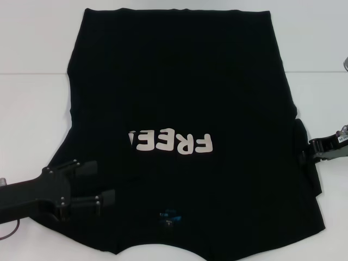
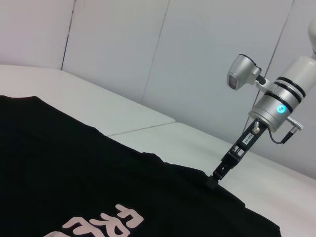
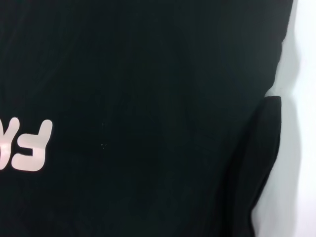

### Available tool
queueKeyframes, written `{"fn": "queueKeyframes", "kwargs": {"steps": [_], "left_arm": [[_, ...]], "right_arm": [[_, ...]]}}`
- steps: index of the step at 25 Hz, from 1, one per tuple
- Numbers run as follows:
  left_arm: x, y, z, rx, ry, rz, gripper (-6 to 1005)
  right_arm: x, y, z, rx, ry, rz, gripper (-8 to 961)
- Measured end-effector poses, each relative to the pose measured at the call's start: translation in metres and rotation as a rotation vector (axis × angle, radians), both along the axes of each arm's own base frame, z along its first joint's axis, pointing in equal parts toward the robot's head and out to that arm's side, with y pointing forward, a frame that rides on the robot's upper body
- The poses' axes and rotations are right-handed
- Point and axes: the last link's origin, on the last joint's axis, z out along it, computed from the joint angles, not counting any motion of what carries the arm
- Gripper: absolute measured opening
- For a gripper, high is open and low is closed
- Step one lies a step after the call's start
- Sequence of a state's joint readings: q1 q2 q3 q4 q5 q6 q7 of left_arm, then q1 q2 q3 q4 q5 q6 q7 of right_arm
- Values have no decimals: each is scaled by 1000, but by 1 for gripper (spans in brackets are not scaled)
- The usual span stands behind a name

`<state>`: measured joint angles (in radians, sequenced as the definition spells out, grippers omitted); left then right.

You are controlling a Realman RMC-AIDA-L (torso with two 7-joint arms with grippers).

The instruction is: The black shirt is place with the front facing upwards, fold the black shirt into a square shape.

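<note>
Item: large black soft-fabric T-shirt [image 1: 185, 98] with off-white "FREE" lettering [image 1: 171, 142]. Lies front up and spread across the white table [image 1: 32, 103], collar and small blue neck label [image 1: 168, 217] nearest the robot, presumably so both side edges sit within reach.

Left gripper [image 1: 100, 182]: black, two-fingered, jaws parted wide, over the shirt's near-left shoulder area, apparently poised to take that edge.

Right gripper [image 1: 304, 147]: at the right-hand edge by a bunched sleeve fold [image 3: 261, 158]; jaw state cannot be told. Sleeve apparently still being spread flat.
</note>
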<state>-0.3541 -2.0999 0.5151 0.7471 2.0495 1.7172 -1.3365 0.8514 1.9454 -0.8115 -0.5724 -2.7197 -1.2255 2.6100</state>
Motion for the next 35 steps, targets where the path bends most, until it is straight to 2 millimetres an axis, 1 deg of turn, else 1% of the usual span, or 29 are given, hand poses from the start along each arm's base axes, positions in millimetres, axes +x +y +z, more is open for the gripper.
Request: {"fn": "queueKeyframes", "kwargs": {"steps": [2,8,13,18,22,29,35], "left_arm": [[0,0,0,-1,-1,2,950],[-1,1,-1,0,8,9,950],[-1,1,-2,-10,12,11,950],[-1,1,-3,-14,10,15,950],[-1,1,-3,-17,9,20,950],[-1,0,-4,-18,5,24,950],[-2,-2,-4,-18,5,28,950]], "right_arm": [[0,0,0,1,0,-1,436],[0,0,1,3,-1,-2,195],[1,0,0,-7,-11,0,40],[1,0,2,-4,-14,3,40],[4,-1,7,3,-11,-4,40],[7,0,25,46,-2,-5,41],[8,0,36,72,17,-5,41]]}}
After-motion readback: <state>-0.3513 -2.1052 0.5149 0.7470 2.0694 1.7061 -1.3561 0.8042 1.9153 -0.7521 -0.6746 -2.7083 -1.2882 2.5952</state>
